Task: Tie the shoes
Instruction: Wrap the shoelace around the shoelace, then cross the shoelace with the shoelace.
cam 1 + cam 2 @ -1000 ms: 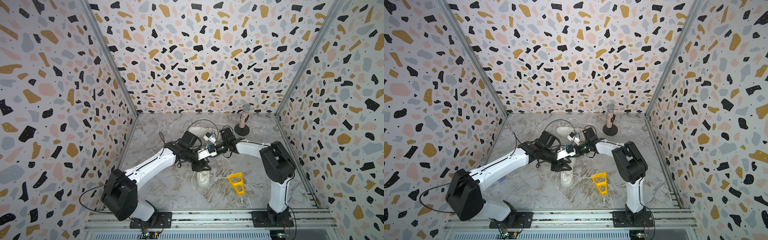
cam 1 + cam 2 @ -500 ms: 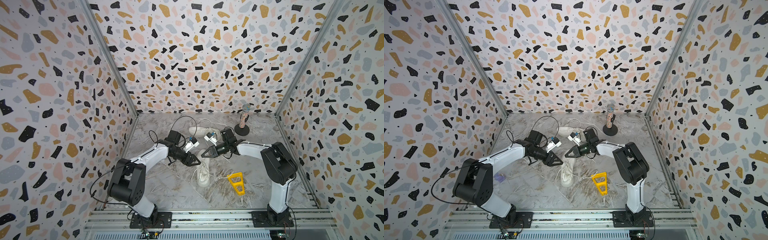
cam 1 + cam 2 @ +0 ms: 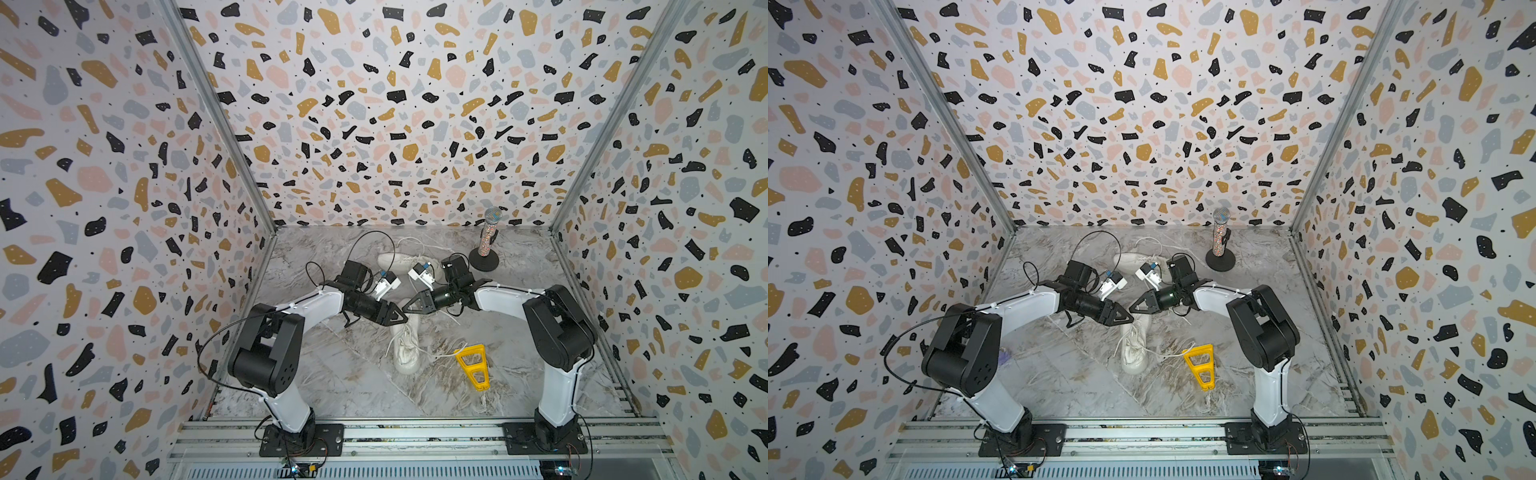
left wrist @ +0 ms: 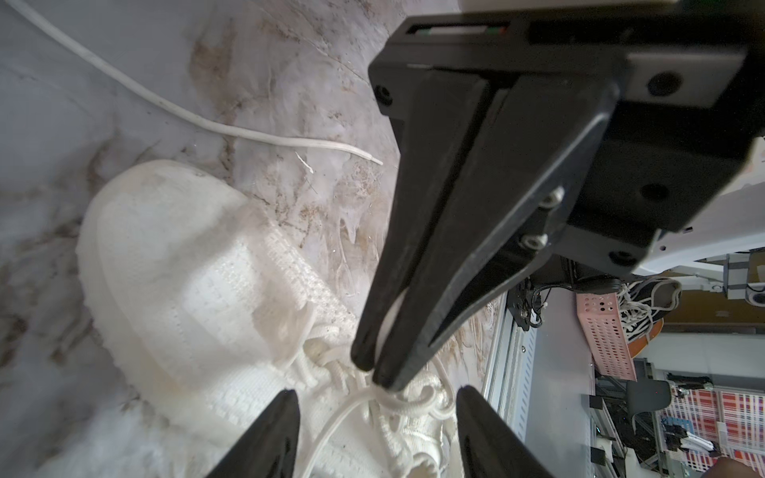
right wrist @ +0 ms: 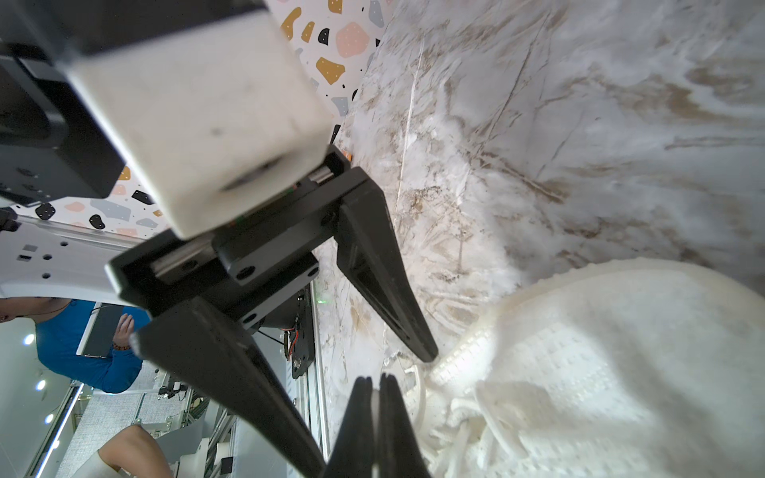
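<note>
One shoe [image 3: 405, 347] lies mid-floor on the marbled grey surface [image 3: 353, 382], second shoe [image 3: 395, 261] nearer the back. Terrazzo-print walls [image 3: 395, 124] on three sides. Right gripper [image 5: 374, 380] pinched tight on a lace [image 4: 337, 411] over the mid-floor shoe. Left gripper [image 3: 1129, 319], fingers spread, has edged in since half a second ago. It is now tip to tip with the right.

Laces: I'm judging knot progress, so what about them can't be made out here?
- Near shoe, both top views: right gripper and left gripper cover its upper lacing.
- Far shoe, top views: right wrist camera hides its lacing.
- The lace in the shut right gripper, left wrist view: picture edge cuts off its lower run.
</note>
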